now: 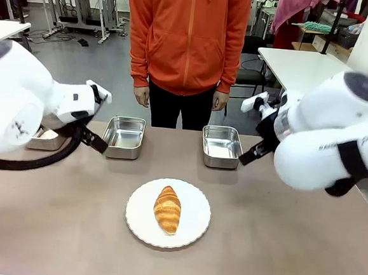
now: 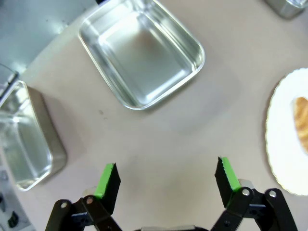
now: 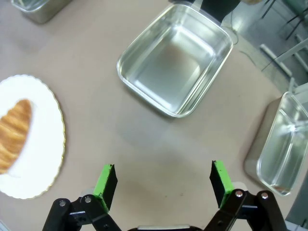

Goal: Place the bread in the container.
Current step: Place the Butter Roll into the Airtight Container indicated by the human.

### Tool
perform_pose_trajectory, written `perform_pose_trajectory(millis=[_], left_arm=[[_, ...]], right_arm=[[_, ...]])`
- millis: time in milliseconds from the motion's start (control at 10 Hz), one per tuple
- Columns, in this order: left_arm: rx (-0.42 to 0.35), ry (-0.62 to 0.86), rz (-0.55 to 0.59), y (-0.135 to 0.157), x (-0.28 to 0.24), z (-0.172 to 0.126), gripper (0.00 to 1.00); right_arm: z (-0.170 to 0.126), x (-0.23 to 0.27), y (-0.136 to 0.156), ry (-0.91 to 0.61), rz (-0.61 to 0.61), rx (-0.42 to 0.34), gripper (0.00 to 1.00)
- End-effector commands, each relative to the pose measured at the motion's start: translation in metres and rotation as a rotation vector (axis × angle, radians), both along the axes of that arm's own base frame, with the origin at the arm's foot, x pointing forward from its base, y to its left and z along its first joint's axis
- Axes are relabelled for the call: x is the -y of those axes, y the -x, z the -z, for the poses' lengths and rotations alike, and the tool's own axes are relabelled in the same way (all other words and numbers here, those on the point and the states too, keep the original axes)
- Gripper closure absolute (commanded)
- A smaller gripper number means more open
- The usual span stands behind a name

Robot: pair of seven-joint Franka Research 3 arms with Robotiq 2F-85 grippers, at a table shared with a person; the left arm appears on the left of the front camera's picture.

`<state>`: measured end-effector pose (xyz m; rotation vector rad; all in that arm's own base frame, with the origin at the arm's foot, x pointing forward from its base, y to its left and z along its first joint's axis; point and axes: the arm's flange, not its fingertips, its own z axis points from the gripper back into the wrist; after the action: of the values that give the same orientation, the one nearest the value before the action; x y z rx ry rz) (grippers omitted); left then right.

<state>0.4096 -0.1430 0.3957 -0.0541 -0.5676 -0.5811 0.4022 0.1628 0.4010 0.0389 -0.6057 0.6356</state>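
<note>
The bread point(image 1: 167, 209), a golden-brown croissant, lies on a round white plate point(image 1: 197, 210) at the table's front middle. Two empty steel containers stand behind it, one left point(image 1: 125, 137) and one right point(image 1: 221, 146). My left gripper point(image 2: 166, 180) hangs open above bare table, with a container point(image 2: 142, 53) ahead of it and the bread point(image 2: 302, 120) at the view's right edge. My right gripper point(image 3: 163, 182) is also open over bare table. A container point(image 3: 175, 60) lies ahead of it, and the bread point(image 3: 12, 132) is far to its left.
A further steel tray point(image 1: 47, 139) sits at the far left, partly hidden behind my left arm, and another point(image 3: 281, 149) stands at the right. A person in an orange hoodie point(image 1: 189, 36) stands at the far edge, hands hanging down.
</note>
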Motion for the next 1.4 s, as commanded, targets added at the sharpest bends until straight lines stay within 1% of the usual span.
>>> perform_pose_trajectory(millis=[0, 100, 200, 300, 400, 500, 600, 700, 800, 900, 1000, 1300], left_arm=[[-0.027, 0.064, 0.006, -0.014, -0.038, -0.06, 0.0], [-0.049, 0.102, 0.031, -0.023, -0.06, -0.086, 0.0], [-0.071, 0.137, 0.07, -0.03, -0.078, -0.102, 0.0], [-0.097, 0.185, 0.149, -0.037, -0.104, -0.114, 0.0], [-0.105, 0.236, 0.23, -0.041, -0.14, -0.121, 0.0], [-0.089, 0.29, 0.315, -0.044, -0.176, -0.121, 0.0], [-0.066, 0.345, 0.399, -0.043, -0.21, -0.114, 0.0], [-0.029, 0.382, 0.445, -0.04, -0.237, -0.106, 0.0], [0.025, 0.392, 0.485, -0.033, -0.255, -0.101, 0.0], [0.066, 0.422, 0.451, -0.03, -0.261, -0.1, 0.0], [0.021, 0.366, 0.428, -0.02, -0.245, -0.109, 0.0], [0.021, 0.366, 0.428, -0.02, -0.245, -0.109, 0.0]], right_arm=[[-0.063, 0.03, -0.011, -0.058, 0.003, 0.007, 0.0], [-0.087, 0.056, -0.017, -0.089, -0.005, -0.017, 0.0], [-0.102, 0.079, -0.02, -0.092, -0.015, -0.018, 0.0], [-0.117, 0.113, -0.022, -0.101, -0.022, -0.023, 0.0], [-0.13, 0.155, -0.021, -0.138, -0.077, -0.019, 0.0], [-0.137, 0.19, -0.02, -0.181, -0.084, -0.013, 0.0], [-0.138, 0.22, -0.021, -0.192, -0.117, -0.032, 0.0], [-0.135, 0.241, -0.023, -0.195, -0.122, -0.037, 0.0], [-0.126, 0.258, -0.025, -0.215, -0.166, -0.024, 0.0], [-0.119, 0.263, -0.024, -0.224, -0.216, 0.002, 0.0], [-0.133, 0.253, -0.011, -0.194, -0.11, -0.019, 0.0], [-0.133, 0.253, -0.011, -0.194, -0.11, -0.019, 0.0]])
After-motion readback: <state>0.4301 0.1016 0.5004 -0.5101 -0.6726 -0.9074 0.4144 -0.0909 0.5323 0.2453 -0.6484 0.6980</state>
